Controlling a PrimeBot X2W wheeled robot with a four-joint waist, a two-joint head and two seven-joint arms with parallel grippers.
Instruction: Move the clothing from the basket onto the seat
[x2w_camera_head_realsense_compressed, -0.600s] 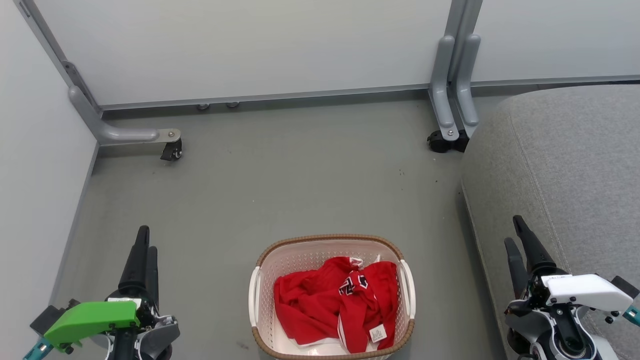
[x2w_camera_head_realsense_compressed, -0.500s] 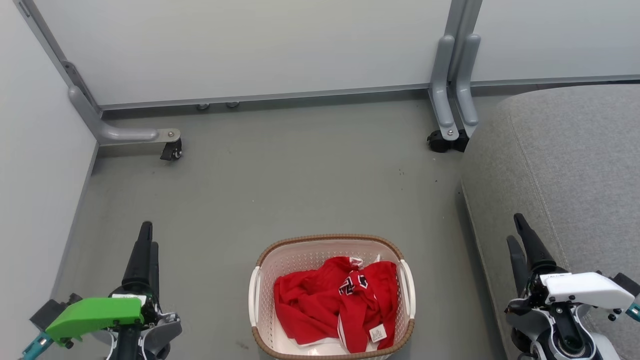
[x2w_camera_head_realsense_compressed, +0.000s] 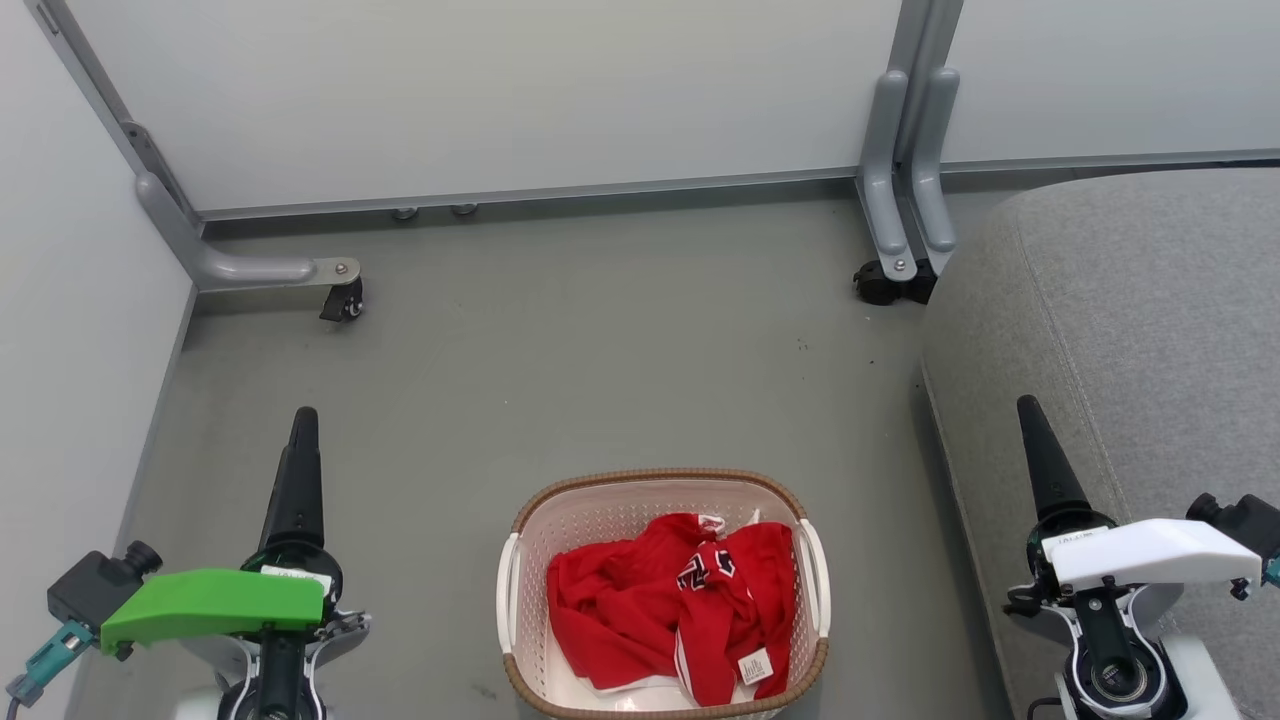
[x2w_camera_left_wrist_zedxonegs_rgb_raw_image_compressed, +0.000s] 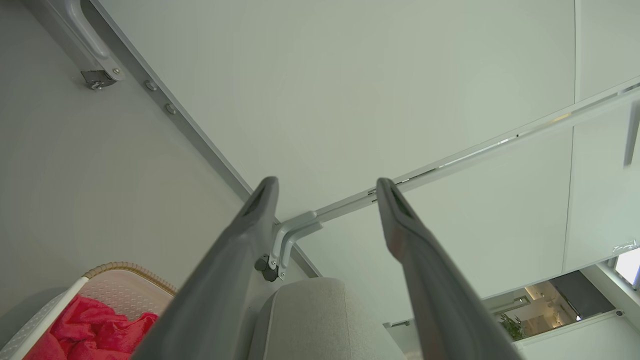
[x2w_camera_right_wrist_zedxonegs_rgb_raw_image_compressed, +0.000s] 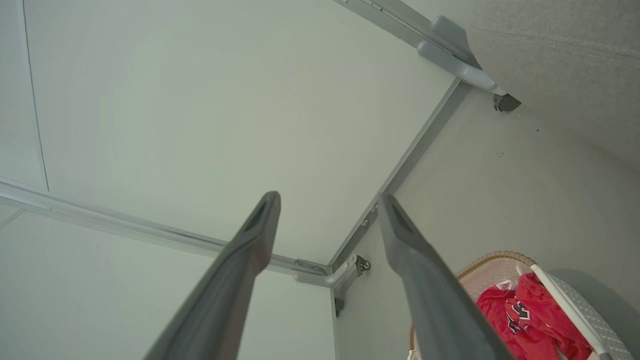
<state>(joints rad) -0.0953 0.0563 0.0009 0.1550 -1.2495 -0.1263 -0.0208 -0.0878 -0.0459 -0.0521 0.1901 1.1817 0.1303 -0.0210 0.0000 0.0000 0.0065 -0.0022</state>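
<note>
The clothing (x2w_camera_head_realsense_compressed: 668, 612) is a crumpled red heap with black-and-white lettering and a white tag, lying in the basket (x2w_camera_head_realsense_compressed: 660, 480) on the floor at the bottom middle. The grey seat (x2w_camera_head_realsense_compressed: 1140, 320) fills the right side. My left gripper (x2w_camera_head_realsense_compressed: 302, 425) hovers left of the basket, and my right gripper (x2w_camera_head_realsense_compressed: 1028, 412) hovers over the seat's front edge, right of the basket. Both point forward, well apart from the clothing. The left wrist view shows the left gripper (x2w_camera_left_wrist_zedxonegs_rgb_raw_image_compressed: 326, 183) open and empty, with the basket (x2w_camera_left_wrist_zedxonegs_rgb_raw_image_compressed: 122, 268) and clothing (x2w_camera_left_wrist_zedxonegs_rgb_raw_image_compressed: 95, 330) at lower left. In the right wrist view the right gripper (x2w_camera_right_wrist_zedxonegs_rgb_raw_image_compressed: 328, 197) is open and empty too.
White partition panels stand at the back and along the left. Their grey feet carry black castors (x2w_camera_head_realsense_compressed: 343, 298) (x2w_camera_head_realsense_compressed: 890, 282) on the grey floor. Bare floor lies between the basket and the panels. The seat (x2w_camera_right_wrist_zedxonegs_rgb_raw_image_compressed: 565, 65) edge runs close to the basket's right side.
Both grippers have rolled at the wrist, so each pair of fingers now lines up as one in the head view. Their tips have moved slightly forward. Basket and clothing are unmoved.
</note>
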